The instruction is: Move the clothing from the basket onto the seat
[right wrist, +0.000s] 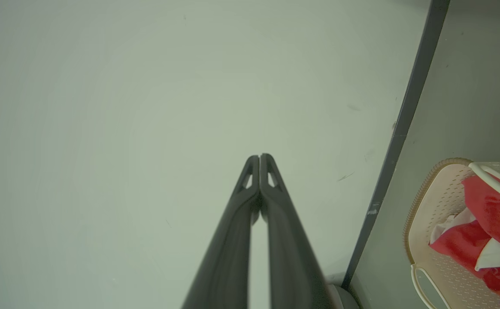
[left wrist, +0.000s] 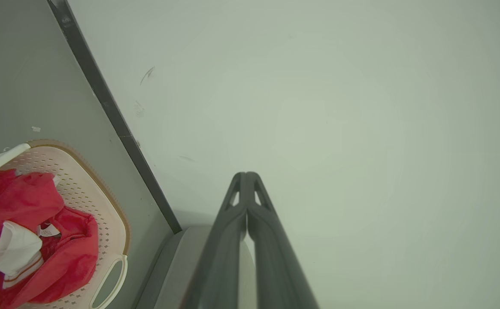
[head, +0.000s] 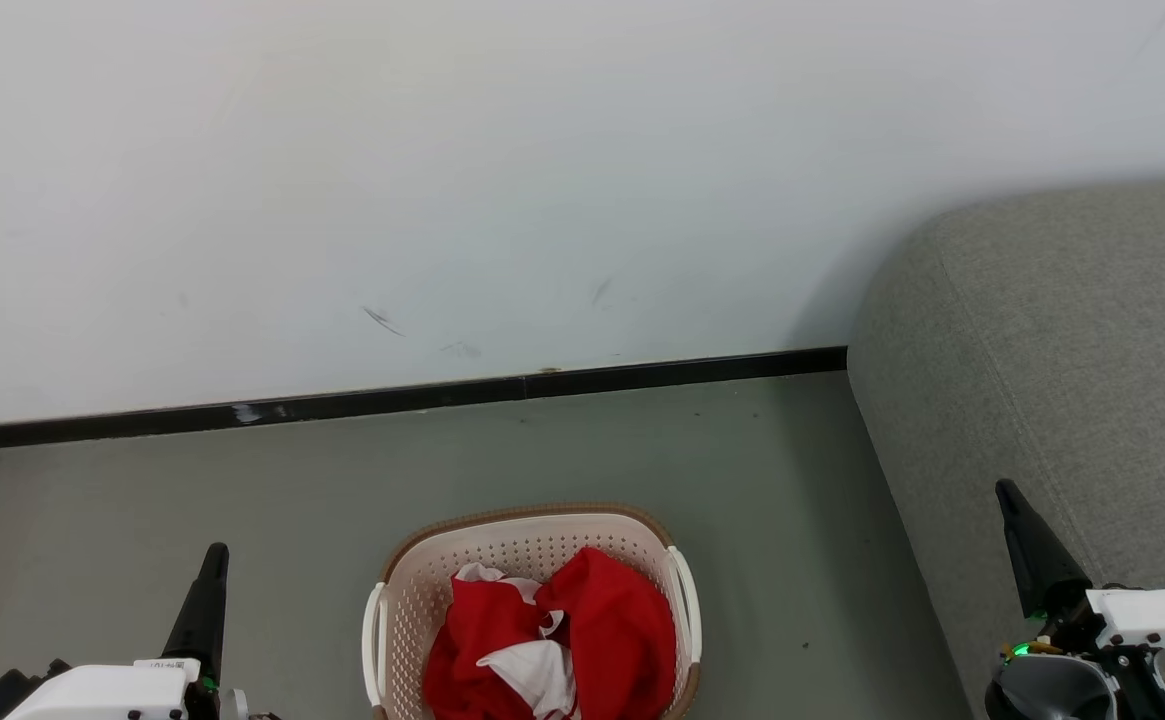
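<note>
Plainly, to the right of the left claw (head: 214, 560) and lower than its tip in the head view stands the basket (head: 527, 513). It is cream and perforated, with a brown rim and a white handle (head: 373, 640) on each side, and a stretch of floor (head: 192, 470) lies between it and that claw. The clothing (head: 592, 620) lies crumpled inside the basket, red with white folds showing. Further right, the basket is well apart from the right claw (head: 1006, 492). The seat (head: 1072, 340), a grey woven sofa with a rounded corner, spreads behind and below that claw, its flank running down between claw and basket. The floor is a dull grey-green and meets a pale wall (head: 542, 150) at a black skirting strip (head: 642, 372). A few dark scuff marks (head: 382, 320) show on the wall above the strip, ahead of and between the two claws. Both claws point up and away towards the wall, the left one low beside its white wrist housing, the right one over the seat's edge. In the left wrist view the left claw's fingers (left wrist: 267, 240) are pressed together tip to tip, pinching nothing. In the right wrist view the right claw's fingers (right wrist: 284, 240) are pressed together the same way, also empty.
</note>
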Controlling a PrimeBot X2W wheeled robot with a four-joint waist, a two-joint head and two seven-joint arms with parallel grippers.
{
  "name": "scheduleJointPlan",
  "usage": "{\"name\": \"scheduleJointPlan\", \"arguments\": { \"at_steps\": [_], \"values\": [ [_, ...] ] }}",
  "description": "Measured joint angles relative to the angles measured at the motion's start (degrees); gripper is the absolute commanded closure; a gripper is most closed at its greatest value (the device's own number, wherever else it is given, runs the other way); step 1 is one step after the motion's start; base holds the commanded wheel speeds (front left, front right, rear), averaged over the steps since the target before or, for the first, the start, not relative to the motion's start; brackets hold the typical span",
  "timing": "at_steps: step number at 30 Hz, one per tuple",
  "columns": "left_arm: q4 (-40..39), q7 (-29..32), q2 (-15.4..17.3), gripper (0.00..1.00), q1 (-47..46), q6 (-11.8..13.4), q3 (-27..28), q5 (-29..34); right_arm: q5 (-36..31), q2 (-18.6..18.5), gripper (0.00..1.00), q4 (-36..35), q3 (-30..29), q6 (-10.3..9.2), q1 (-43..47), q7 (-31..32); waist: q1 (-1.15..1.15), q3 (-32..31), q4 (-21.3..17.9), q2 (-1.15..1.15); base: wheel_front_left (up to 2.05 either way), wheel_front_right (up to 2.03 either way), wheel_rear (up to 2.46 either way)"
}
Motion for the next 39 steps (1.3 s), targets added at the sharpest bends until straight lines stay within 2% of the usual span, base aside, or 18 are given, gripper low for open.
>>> {"name": "scheduleJointPlan", "arguments": {
  "at_steps": [6,7,8,12,13,21,31,39],
  "values": [
    [0.0,0.0,0.0,1.0,0.0,0.0,0.0,0.0,0.0,0.0,1.0,0.0,0.0,0.0,0.0,0.0,0.0,0.0,0.0,0.0,0.0,0.0,0.0],
    [0.3,0.0,-0.1,0.0,0.0,0.1,0.0,0.0,-0.1,0.1,0.0,0.2,0.0,0.0,0.1,0.0,0.0,0.0,0.0,0.0,0.0,0.0,0.0],
    [0.8,0.0,-0.3,1.0,0.3,0.1,-0.1,0.0,-0.1,0.3,1.0,0.8,0.0,0.0,0.2,0.0,0.0,0.0,0.0,0.0,0.0,0.0,0.0],
    [3.4,0.0,-1.8,1.0,2.5,0.1,-0.3,0.0,-0.1,1.4,1.0,3.4,0.1,0.0,2.5,0.0,0.0,0.0,0.0,0.0,0.0,0.0,0.0],
    [4.0,0.0,-2.2,0.0,3.0,0.2,-0.3,0.0,-0.1,1.7,0.0,4.0,0.1,0.0,3.1,0.0,0.0,0.0,0.0,0.0,0.0,0.0,0.0],
    [4.0,-0.8,-2.3,0.0,3.6,0.2,-0.8,0.0,-0.2,2.0,0.0,3.6,1.1,0.0,3.9,-1.1,0.0,0.2,0.0,0.0,0.0,0.0,0.0],
    [2.9,-2.7,-2.0,0.0,3.5,0.2,-1.8,1.2,-3.8,1.8,0.0,2.4,2.1,0.0,3.9,-3.2,0.03,0.3,0.0,0.0,0.0,0.0,0.0],
    [2.1,-4.6,-1.1,0.0,3.5,0.2,-3.0,3.4,-9.4,1.3,0.0,0.9,2.6,0.0,3.8,-5.0,0.28,0.1,0.0,0.0,0.0,0.0,0.0]
  ]
}}
